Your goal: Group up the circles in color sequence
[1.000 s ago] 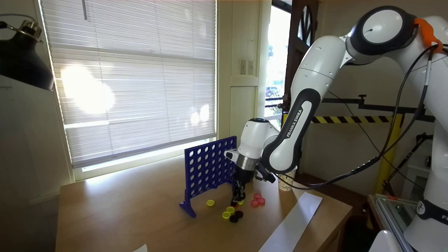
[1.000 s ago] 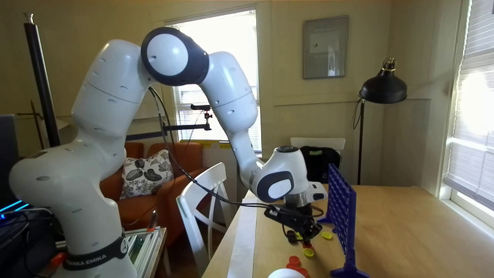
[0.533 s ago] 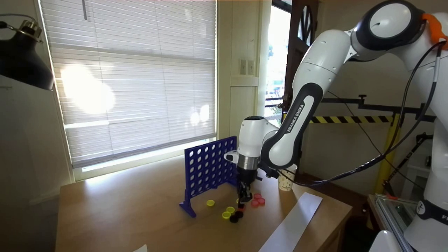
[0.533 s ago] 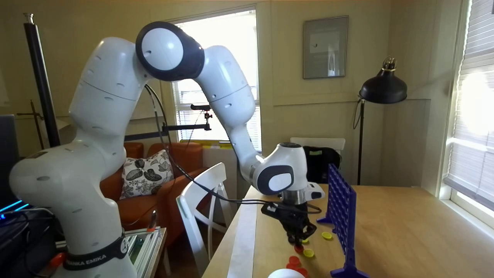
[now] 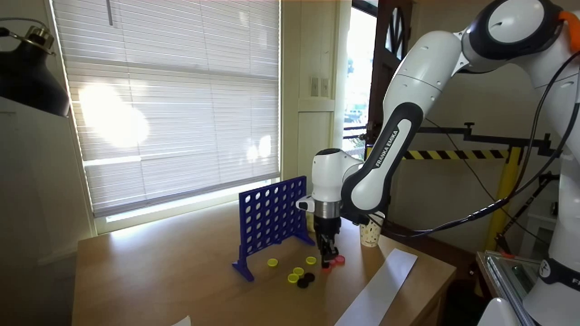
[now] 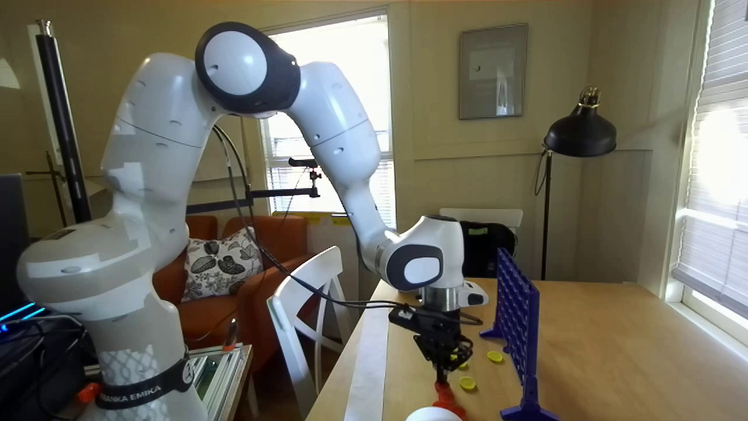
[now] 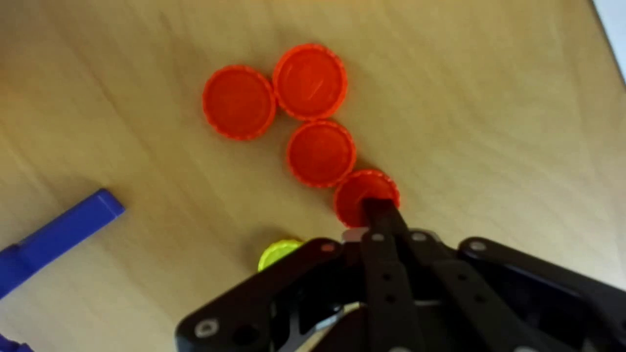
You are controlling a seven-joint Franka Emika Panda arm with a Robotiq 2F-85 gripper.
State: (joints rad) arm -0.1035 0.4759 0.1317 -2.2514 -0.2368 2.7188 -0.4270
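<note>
- Close by the blue grid (image 5: 273, 216), on the bench (image 5: 158, 280), one yellow disc (image 5: 272, 262) sits alone.
- Farther out from the grid, two more yellow discs (image 5: 293, 278) lie side by side, with two black discs (image 5: 302, 283) next to them.
- Nearer the grid than the fingers (image 7: 376, 220) is a fourth yellow disc (image 5: 311, 261), also alone.
- Well out from the grid, those fingers stand pressed together, nothing between them, tips down in a red disc (image 7: 350, 203) that touches a chain of three other red discs (image 7: 321, 153). I take this for the red-gathering step, almost finished. Next, I'd say: lift clear without dragging them, then fetch a stray yellow disc.
- A second ago that red disc lay nearer the grid, close to yellow and black discs; now it has joined the reds.
</note>
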